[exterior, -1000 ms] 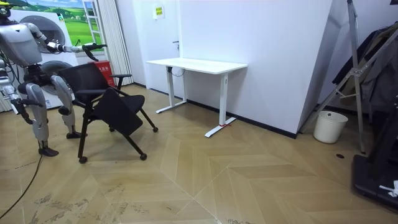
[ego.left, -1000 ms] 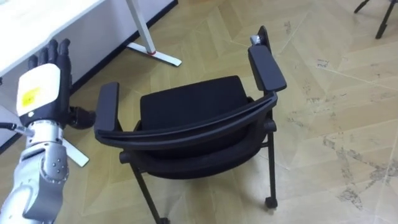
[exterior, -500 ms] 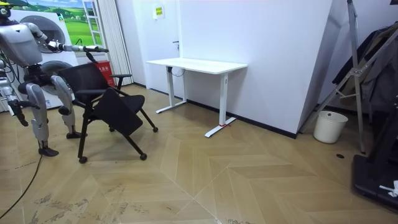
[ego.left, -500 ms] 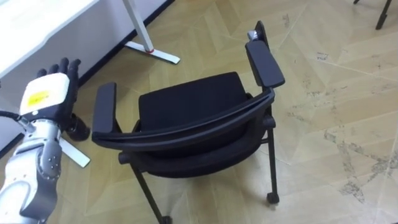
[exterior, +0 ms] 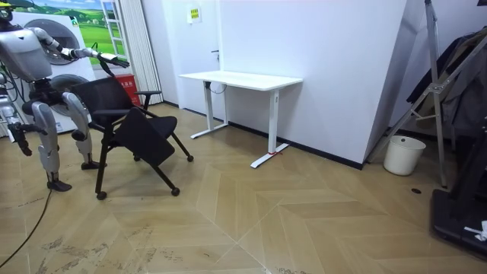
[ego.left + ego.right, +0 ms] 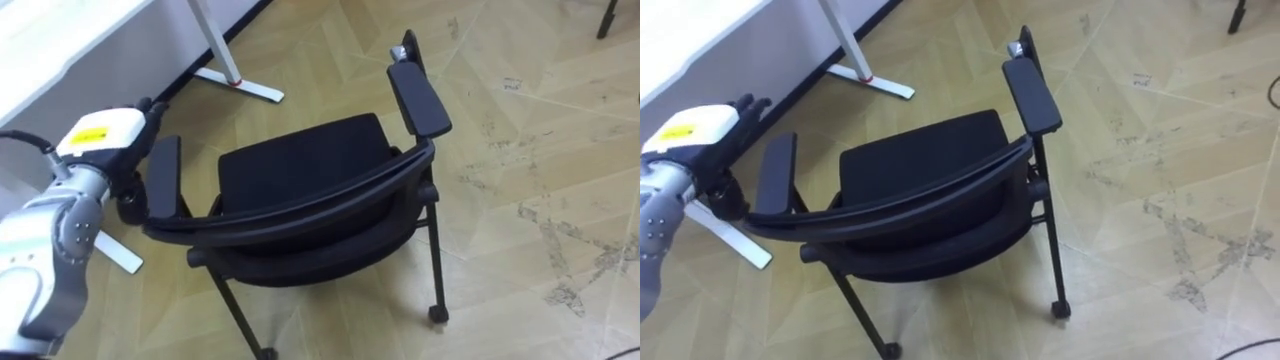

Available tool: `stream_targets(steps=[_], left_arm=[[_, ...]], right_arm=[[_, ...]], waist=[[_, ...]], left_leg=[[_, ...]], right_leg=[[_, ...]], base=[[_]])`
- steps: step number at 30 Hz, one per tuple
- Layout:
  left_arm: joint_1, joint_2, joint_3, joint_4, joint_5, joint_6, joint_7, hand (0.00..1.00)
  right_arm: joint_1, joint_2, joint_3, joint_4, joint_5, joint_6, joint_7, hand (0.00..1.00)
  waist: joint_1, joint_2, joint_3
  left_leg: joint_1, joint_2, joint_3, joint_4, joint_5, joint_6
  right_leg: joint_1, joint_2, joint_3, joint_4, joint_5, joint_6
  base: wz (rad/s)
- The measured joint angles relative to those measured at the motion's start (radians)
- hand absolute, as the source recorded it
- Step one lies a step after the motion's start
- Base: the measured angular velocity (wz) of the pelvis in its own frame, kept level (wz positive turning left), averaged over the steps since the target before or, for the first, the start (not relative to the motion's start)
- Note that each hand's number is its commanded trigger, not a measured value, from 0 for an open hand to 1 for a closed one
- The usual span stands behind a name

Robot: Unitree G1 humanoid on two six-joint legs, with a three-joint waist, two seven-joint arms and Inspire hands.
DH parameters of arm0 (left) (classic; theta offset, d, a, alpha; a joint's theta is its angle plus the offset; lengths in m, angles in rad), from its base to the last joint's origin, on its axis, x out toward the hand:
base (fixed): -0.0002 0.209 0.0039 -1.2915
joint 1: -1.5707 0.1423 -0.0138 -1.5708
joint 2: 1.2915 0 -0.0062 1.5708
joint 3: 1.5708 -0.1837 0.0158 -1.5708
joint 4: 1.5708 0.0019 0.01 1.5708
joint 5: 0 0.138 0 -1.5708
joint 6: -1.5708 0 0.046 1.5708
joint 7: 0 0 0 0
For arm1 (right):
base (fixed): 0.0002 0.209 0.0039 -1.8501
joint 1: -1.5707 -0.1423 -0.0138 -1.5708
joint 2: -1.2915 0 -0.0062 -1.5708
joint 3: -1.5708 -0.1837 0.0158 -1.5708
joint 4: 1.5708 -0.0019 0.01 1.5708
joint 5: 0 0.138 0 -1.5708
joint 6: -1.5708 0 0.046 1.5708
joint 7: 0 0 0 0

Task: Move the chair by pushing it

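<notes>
Standing behind black chair (image 6: 300,165), herringbone wood floor (image 6: 540,130), white desk (image 5: 240,78), white wall (image 5: 327,76)

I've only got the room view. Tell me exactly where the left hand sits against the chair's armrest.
Observer: The left hand is at the far end of the left armrest of the chair, on its outer side, fingers straight.
Operator: Say whether it's touching.
Observer: It looks apart. The right eye view shows a thin gap between the fingertips and the armrest.
Operator: Report what's on the floor on that side.
Observer: A white desk foot lies just left of the chair, below the hand.
</notes>
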Motion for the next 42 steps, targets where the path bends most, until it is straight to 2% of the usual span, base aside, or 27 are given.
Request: stream_targets(steps=[5,6,8,11,13,16,18,19,20,21,23,28,32,36,42], left_arm=[[-0.01,0.027,-0.012,-0.018,-0.016,0.01,-0.125,0.0],[-0.01,0.049,-0.031,-0.043,-0.036,0.022,-0.155,0.0],[-0.01,0.062,-0.037,-0.087,-0.06,0.027,-0.198,0.0],[-0.011,0.093,-0.062,-0.142,-0.083,0.037,-0.272,0.0],[-0.011,0.094,-0.07,-0.149,-0.088,0.047,-0.323,0.0],[-0.011,0.094,-0.077,-0.153,-0.131,0.055,-0.395,0.0],[-0.013,0.099,-0.082,-0.182,-0.142,0.062,-0.451,0.0],[-0.016,0.106,-0.086,-0.188,-0.148,0.066,-0.463,0.0],[-0.033,0.129,-0.11,-0.195,-0.151,0.069,-0.489,0.0],[-0.054,0.145,-0.126,-0.2,-0.16,0.074,-0.515,0.0],[-0.082,0.172,-0.152,-0.22,-0.17,0.082,-0.541,0.0],[-0.129,0.206,-0.181,-0.259,-0.24,0.092,-0.588,0.0],[-0.129,0.219,-0.19,-0.301,-0.285,0.096,-0.628,0.0],[-0.129,0.252,-0.19,-0.316,-0.318,0.105,-0.656,0.0],[-0.129,0.273,-0.19,-0.325,-0.353,0.111,-0.669,0.0]], right_arm=[[-0.024,-0.019,-0.006,0.029,-0.018,-0.004,0.005,0.0],[-0.023,-0.019,-0.006,0.029,-0.03,-0.005,0.005,0.0],[-0.021,-0.019,-0.007,0.029,-0.038,-0.004,0.005,0.0],[-0.023,-0.019,-0.022,0.022,-0.037,-0.004,0.023,0.0],[-0.023,-0.019,-0.029,0.015,-0.037,-0.004,0.031,0.0],[-0.023,-0.019,-0.03,0.012,-0.036,-0.004,0.04,0.0],[-0.027,-0.017,-0.032,0.012,-0.037,-0.004,0.045,0.0],[-0.028,-0.016,-0.032,0.013,-0.037,-0.004,0.047,0.0],[-0.031,-0.013,-0.031,0.016,-0.037,-0.003,0.05,0.0],[-0.034,-0.011,-0.031,0.018,-0.037,-0.003,0.055,0.0],[-0.044,-0.012,-0.031,0.031,-0.037,-0.003,0.059,0.0],[-0.053,-0.016,-0.031,0.032,-0.037,0.002,0.062,0.0],[-0.051,-0.016,-0.025,0.037,-0.037,0.004,0.061,0.0],[-0.051,-0.016,-0.023,0.037,-0.034,0.004,0.061,0.0],[-0.051,-0.016,-0.019,0.046,-0.029,0.003,0.071,0.0]], waist=[[-0.022,0.022,0.0009],[-0.025,0.025,0.0004],[-0.032,0.022,0.0028],[-0.047,0.025,0.0012],[-0.051,0.032,-0.0015],[-0.061,0.034,0.0039],[-0.068,0.044,0.0076],[-0.068,0.047,0.0067],[-0.067,0.045,0.009],[-0.066,0.049,0.007],[-0.067,0.048,0.0077],[-0.069,0.051,0.0088],[-0.074,0.058,0.0067],[-0.071,0.057,0.0068],[-0.069,0.058,0.0064]], left_leg=[[-0.001,0.0,-0.001,0.0,0.0,0.0],[-0.002,0.0,-0.001,-0.001,0.0,0.0],[-0.002,0.0,-0.001,-0.001,0.0,0.0],[-0.001,-0.002,-0.001,-0.001,0.0,0.0],[-0.001,-0.004,-0.001,-0.001,0.0,0.0],[-0.001,-0.011,-0.006,-0.001,-0.002,0.003],[-0.002,-0.016,-0.019,-0.001,-0.006,0.01],[-0.002,-0.016,-0.021,0.0,-0.007,0.012],[-0.002,-0.016,-0.023,0.001,-0.009,0.014],[-0.003,-0.017,-0.022,0.005,-0.009,0.014],[-0.002,-0.016,-0.022,0.009,-0.01,0.015],[-0.007,-0.02,-0.019,0.026,-0.013,0.019],[-0.009,-0.026,-0.019,0.032,-0.014,0.021],[-0.009,-0.029,-0.024,0.033,-0.017,0.026],[-0.009,-0.029,-0.026,0.032,-0.017,0.027]], right_leg=[[-0.003,0.0,-0.001,0.001,0.0,0.0],[-0.004,0.0,-0.001,0.001,0.0,0.0],[-0.003,-0.001,-0.001,0.003,0.0,0.0],[-0.004,-0.003,-0.001,0.004,0.0,0.0],[-0.003,-0.006,-0.001,0.004,0.0,0.0],[0.003,-0.012,-0.004,0.005,0.0,0.001],[-0.004,-0.015,-0.003,0.006,0.002,0.003],[-0.004,-0.015,-0.003,0.006,0.002,0.004],[-0.004,-0.015,-0.003,0.008,0.002,0.004],[-0.005,-0.016,0.0,0.012,0.002,0.004],[-0.006,-0.017,0.002,0.018,0.001,0.006],[-0.005,-0.024,0.003,0.018,-0.003,0.013],[-0.004,-0.031,0.004,0.019,-0.006,0.018],[-0.002,-0.032,0.002,0.019,-0.006,0.02],[-0.001,-0.032,0.002,0.019,-0.006,0.02]], base=[[0.01],[0.0],[0.0],[0.0],[0.0],[0.03],[0.06],[0.0],[0.0],[0.0],[0.0],[-0.01],[0.0],[0.01],[0.0]])
